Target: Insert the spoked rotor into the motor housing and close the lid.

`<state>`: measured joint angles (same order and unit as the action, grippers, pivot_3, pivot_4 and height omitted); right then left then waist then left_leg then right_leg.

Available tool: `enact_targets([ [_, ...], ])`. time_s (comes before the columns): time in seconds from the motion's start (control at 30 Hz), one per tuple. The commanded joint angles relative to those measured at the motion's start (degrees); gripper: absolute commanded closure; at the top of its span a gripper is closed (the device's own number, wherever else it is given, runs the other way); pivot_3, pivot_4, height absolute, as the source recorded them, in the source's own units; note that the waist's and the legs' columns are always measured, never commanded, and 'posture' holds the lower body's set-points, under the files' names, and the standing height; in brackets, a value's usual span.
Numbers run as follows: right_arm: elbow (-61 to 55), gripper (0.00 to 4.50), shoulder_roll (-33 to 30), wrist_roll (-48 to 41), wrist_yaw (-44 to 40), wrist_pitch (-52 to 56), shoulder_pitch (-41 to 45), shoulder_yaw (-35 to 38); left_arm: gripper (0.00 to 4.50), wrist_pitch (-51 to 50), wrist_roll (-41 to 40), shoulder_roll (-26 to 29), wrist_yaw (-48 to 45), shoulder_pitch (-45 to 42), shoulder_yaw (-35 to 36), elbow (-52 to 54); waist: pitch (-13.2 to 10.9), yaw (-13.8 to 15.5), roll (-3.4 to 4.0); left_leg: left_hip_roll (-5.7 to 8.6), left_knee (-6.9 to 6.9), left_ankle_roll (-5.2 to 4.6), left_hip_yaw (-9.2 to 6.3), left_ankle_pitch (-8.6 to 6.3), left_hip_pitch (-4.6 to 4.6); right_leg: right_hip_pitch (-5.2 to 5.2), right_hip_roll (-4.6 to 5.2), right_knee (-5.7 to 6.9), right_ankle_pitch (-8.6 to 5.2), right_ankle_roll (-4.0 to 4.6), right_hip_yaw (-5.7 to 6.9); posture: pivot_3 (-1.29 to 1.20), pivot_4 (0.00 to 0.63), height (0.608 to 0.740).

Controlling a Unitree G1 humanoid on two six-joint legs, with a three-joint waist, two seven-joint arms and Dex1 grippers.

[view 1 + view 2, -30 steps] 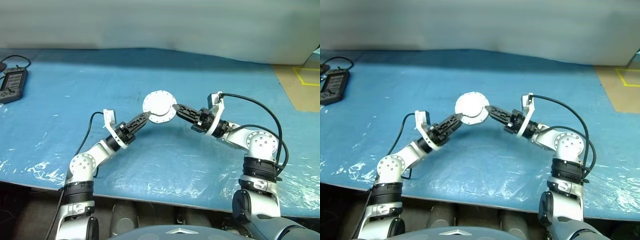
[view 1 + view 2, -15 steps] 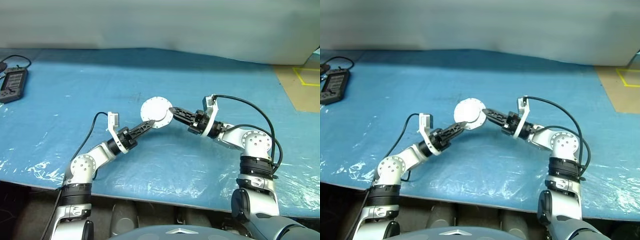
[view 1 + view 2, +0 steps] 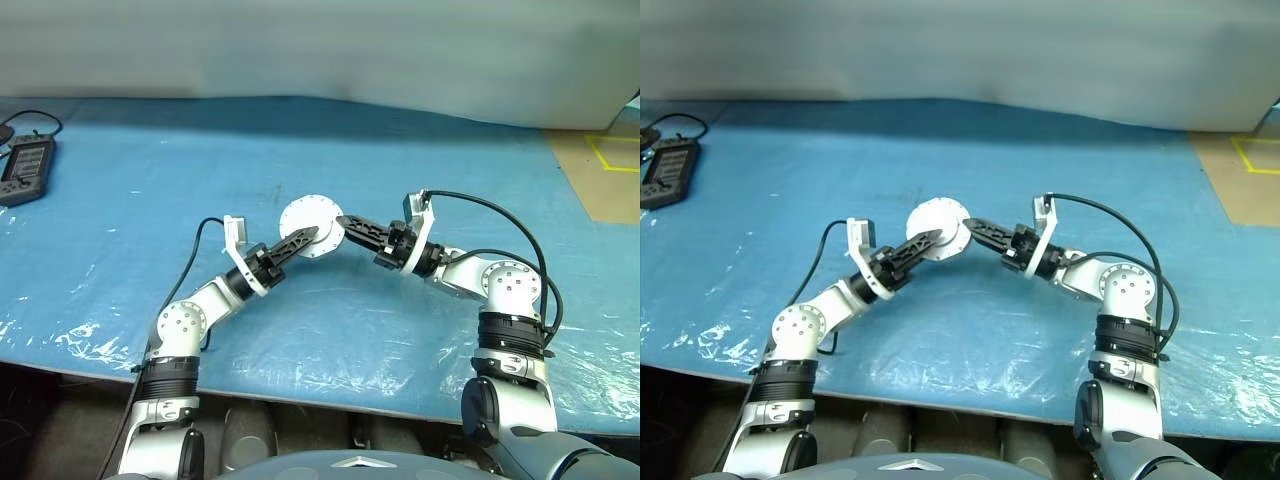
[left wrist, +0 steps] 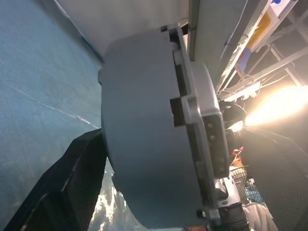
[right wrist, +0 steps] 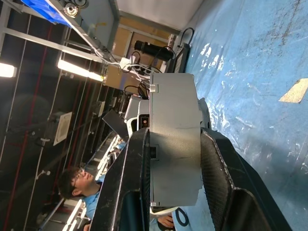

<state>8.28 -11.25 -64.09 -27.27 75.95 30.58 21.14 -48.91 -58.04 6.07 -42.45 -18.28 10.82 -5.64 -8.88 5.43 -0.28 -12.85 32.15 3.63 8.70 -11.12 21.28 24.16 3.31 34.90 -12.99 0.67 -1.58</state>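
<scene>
Left eye view: motor housing [image 3: 311,226] held above blue table [image 3: 120,230], right claw [image 3: 345,221] pinching its rim, left claw [image 3: 309,235] spread, a finger over its face. Remote [image 3: 24,170] far off from housing at table edge.

Left wrist view: housing on edge, lid [image 4: 202,144] seated flush against it, one black finger [image 4: 72,178] alongside.

Right wrist view: housing clamped between both fingers [image 5: 132,183]; person seated beyond it.
</scene>
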Motion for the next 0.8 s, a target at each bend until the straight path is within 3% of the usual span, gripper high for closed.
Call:
enact_targets([
  [0.03,-4.17,3.21,0.5,-3.92,-1.18,0.3,0.98,-0.06,0.03,1.33,0.44,-0.68,-0.39,-1.59,0.02,-0.49,0.0,0.03,0.0,0.0,0.0,0.0,-0.01,0.0,0.0,0.0,0.0,0.0,0.0,0.0,0.01,0.0,0.15,0.74],
  [0.13,-5.1,3.21,0.48,-4.06,-1.48,0.6,0.48,-0.53,0.2,2.95,1.52,-1.75,0.26,-2.57,0.14,-1.61,0.0,0.07,0.0,0.0,0.01,0.0,-0.01,0.0,0.01,0.0,0.01,0.0,0.01,-0.01,0.01,0.0,0.15,0.74],
  [0.33,-6.29,3.21,0.73,-4.15,-1.6,0.46,-0.15,-1.32,1.77,3.6,1.62,-3.09,0.2,-3.68,0.32,-2.43,0.0,0.03,-0.01,0.02,0.05,0.0,-0.02,0.0,0.01,-0.03,0.02,0.0,0.02,-0.03,0.0,0.0,0.15,0.74],
  [0.73,-3.35,3.21,-0.29,0.62,-2.25,-5.42,0.46,-3.04,1.8,4.23,2.66,-2.75,1.55,-2.91,0.22,-2.6,0.0,0.02,-0.01,0.02,0.06,0.0,-0.03,0.0,0.0,-0.03,0.02,0.02,0.03,-0.04,0.0,0.0,0.15,0.74],
  [0.8,-3.03,2.65,-0.12,2.75,-2.41,-8.73,0.7,-3.37,1.8,4.96,3.1,-2.71,1.84,-2.92,0.29,-2.8,0.0,0.05,-0.01,0.01,0.06,0.0,-0.03,0.0,0.0,-0.03,0.01,0.02,0.03,-0.04,0.0,0.0,0.15,0.74],
])
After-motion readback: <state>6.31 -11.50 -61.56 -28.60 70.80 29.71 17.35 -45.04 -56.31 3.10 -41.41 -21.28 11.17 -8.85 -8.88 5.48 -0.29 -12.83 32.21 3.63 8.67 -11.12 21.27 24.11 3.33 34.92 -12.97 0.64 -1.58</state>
